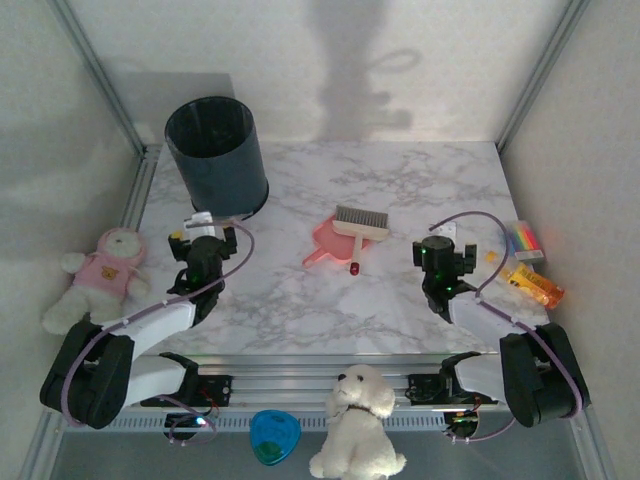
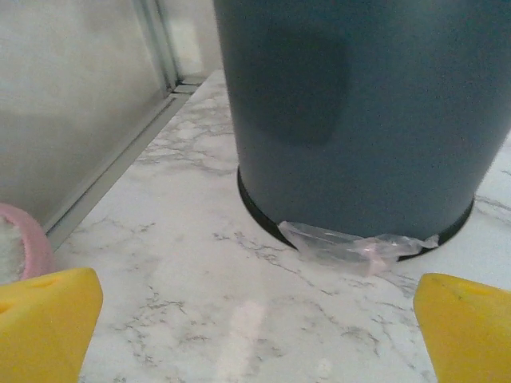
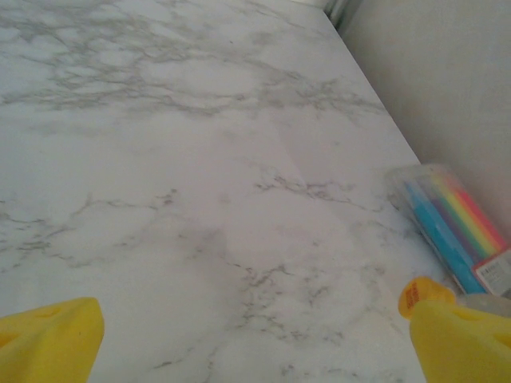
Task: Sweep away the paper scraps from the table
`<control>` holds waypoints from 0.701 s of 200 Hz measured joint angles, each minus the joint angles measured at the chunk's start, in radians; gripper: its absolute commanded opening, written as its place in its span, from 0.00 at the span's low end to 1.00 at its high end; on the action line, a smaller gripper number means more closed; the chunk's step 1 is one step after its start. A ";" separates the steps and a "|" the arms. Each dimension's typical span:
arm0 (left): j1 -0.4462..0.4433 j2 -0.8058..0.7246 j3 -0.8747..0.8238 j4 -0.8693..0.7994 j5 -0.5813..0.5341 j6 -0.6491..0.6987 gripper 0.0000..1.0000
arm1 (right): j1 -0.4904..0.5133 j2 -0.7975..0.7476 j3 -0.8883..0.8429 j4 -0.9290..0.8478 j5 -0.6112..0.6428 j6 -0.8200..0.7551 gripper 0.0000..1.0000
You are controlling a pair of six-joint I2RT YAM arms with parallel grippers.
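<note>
Both arms reach forward with elbows bent low over the marble desk (image 1: 400, 180). A dark bin (image 1: 217, 150) stands at its far left corner. The left hand (image 1: 205, 240) hangs just before the bin, fingers spread wide and empty. The right hand (image 1: 447, 252), well right of the bin, is spread too.

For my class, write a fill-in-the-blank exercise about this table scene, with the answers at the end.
1. The brush lies on the ___ dustpan.
2. The left gripper and the right gripper both stand ___.
3. The dark bin stands nearest the ___ gripper.
4. The marker box lies near the table's ___ edge.
Answers: pink; open; left; right.
</note>
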 measured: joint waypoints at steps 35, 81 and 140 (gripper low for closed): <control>0.079 0.016 -0.037 0.092 0.062 -0.003 1.00 | -0.064 -0.008 -0.027 0.037 -0.046 0.026 0.99; 0.152 0.015 -0.155 0.252 0.198 0.013 1.00 | -0.123 -0.010 -0.068 0.103 -0.131 0.047 0.99; 0.244 -0.008 -0.255 0.429 0.381 0.026 1.00 | -0.167 -0.025 -0.118 0.211 -0.252 0.063 0.99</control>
